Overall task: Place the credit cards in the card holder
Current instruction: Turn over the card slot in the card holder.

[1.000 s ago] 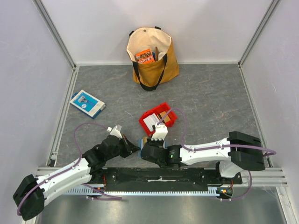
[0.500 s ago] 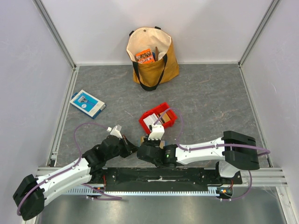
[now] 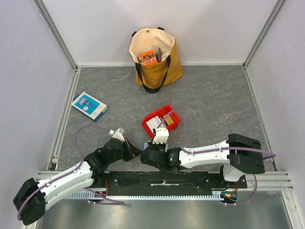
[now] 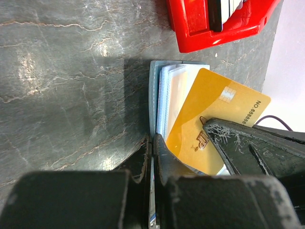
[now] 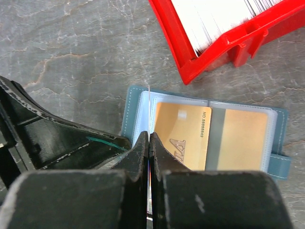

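Card holder lies open and flat on the desk, close to the middle of its near edge and just in front of the red bin. We see tan cards sitting in its clear pockets. The left claw is pinched together on the holder's left edge. The right claw is clamped on a gold card, which overlaps the open pockets in the left wrist view. White cards stand packed in the bin.
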